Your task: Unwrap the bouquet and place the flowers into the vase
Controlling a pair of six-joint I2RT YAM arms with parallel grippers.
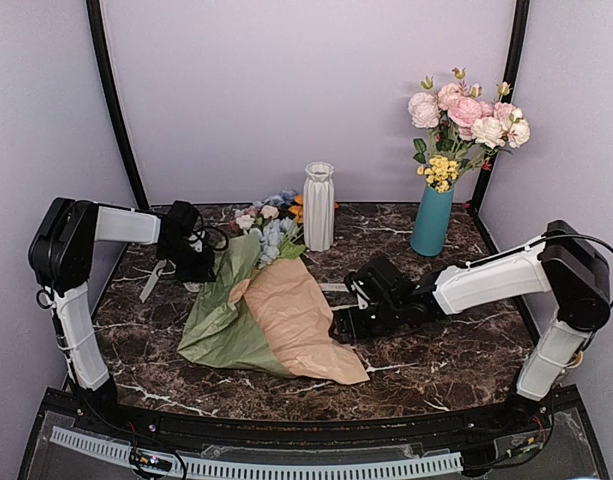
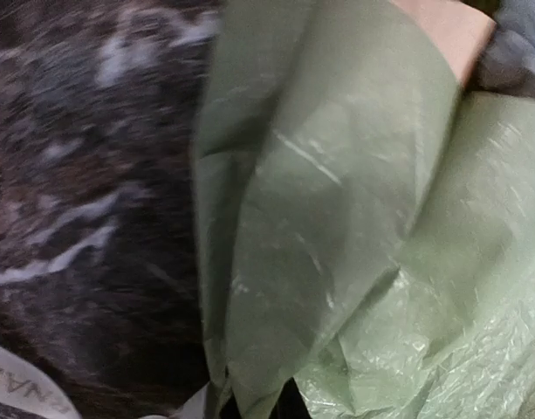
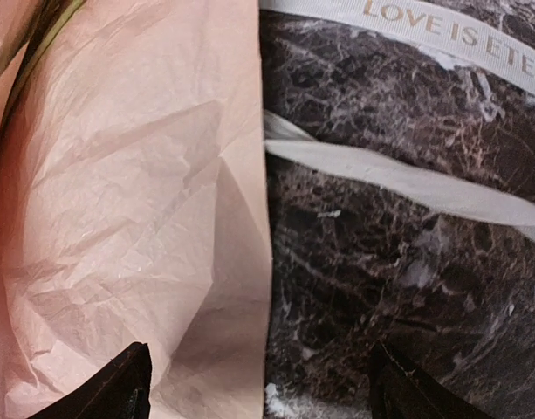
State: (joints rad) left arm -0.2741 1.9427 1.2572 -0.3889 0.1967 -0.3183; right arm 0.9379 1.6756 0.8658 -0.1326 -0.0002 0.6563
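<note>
The bouquet lies flat mid-table, its green paper (image 1: 218, 325) spread left and its tan paper (image 1: 298, 320) spread right. The flowers (image 1: 271, 225), blue, cream and orange, stick out at its far end beside the white ribbed vase (image 1: 319, 205). My left gripper (image 1: 199, 270) is shut on the green paper's upper left edge. In the left wrist view the green paper (image 2: 337, 218) fills the right of the frame and gathers to a pinch at the bottom. My right gripper (image 3: 267, 388) stands open, low over the table, with the tan paper's right edge (image 3: 241, 262) between its fingers.
The cream ribbon (image 3: 407, 179), printed "LOVE IS ETER", lies loose on the dark marble table (image 1: 436, 360) to the right of the paper. Another stretch of ribbon (image 1: 151, 282) lies left of the left gripper. A teal vase (image 1: 432, 220) of pink roses stands back right.
</note>
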